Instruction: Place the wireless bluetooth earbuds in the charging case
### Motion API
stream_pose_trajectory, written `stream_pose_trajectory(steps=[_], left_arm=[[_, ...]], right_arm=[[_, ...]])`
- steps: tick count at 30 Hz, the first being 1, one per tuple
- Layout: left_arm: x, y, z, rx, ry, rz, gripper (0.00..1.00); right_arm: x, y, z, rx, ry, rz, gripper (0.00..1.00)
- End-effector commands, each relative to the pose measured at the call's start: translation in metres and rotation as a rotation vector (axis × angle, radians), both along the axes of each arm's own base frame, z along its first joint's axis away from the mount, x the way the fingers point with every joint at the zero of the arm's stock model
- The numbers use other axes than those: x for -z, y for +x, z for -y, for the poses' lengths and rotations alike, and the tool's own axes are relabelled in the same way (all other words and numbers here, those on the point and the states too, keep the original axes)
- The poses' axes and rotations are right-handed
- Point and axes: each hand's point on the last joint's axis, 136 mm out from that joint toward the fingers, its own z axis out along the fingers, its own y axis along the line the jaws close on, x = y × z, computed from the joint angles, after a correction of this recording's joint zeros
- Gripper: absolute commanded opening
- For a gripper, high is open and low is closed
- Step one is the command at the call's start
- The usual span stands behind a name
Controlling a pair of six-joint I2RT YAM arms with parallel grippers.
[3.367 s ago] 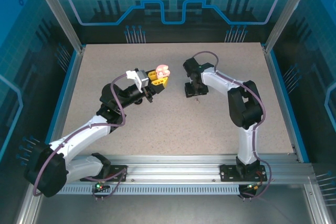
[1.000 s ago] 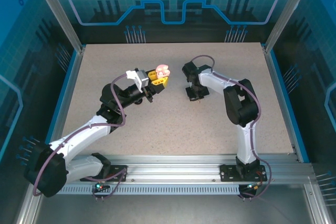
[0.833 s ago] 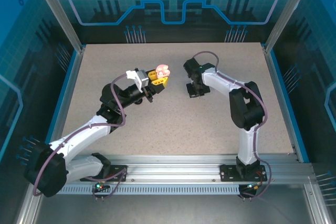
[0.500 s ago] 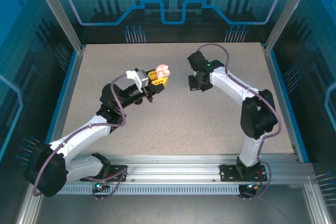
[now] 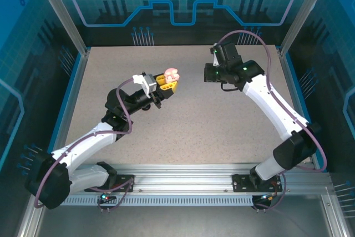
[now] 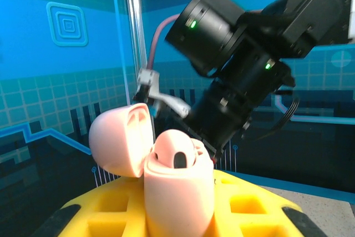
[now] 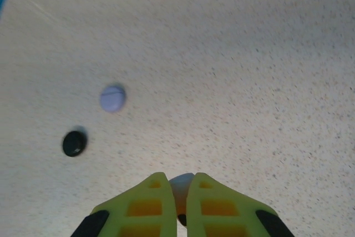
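The left gripper [image 6: 177, 210] stands over the far half of the table [image 5: 183, 131], left of its middle. Its yellow fingers [image 6: 252, 206] are almost closed, clamped on the base of the pink case [image 6: 178, 184]. The case sits upright between them with its lid [image 6: 121, 142] swung open and leaning to the left. A dark oval shows on an earbud seated in the base.

Beyond the case, and close to it in the left wrist view, hangs the right arm's dark wrist [image 6: 233, 109]. From above it is right of the table's middle, toward the far edge, and level with the case.

The right gripper [image 7: 179, 179] is raised above the table. Its yellow fingers are drawn nearly together, pinching a small pale earbud [image 7: 181, 183] at their tips. The earbud is clear of the table surface.

Farther off in the right wrist view, a black case [image 7: 74, 143] and a lilac case [image 7: 113, 98] lie flat on the speckled table, near each other but not touching.
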Motion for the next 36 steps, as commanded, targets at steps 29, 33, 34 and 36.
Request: stream_pose_trajectory(steps=[29,33,34,36], left_arm=[[-0.008,-0.008,0.002,0.014,-0.022,0.025,0.0],[-0.009,-0.007,0.002,0.013,-0.021,0.027,0.0],[-0.008,-0.007,0.002,0.014,-0.021,0.025,0.0],[-0.01,-0.008,0.003,0.017,-0.022,0.029,0.0]], right_arm=[[-0.198,-0.121,-0.092,-0.364,0.334,0.598,0.14],[-0.189,-0.124,-0.102,-0.384,0.326,0.579,0.14],[-0.187,-0.124,-0.103,-0.385,0.324,0.575,0.14],[-0.181,-0.123,-0.106,-0.387,0.315,0.563,0.14]])
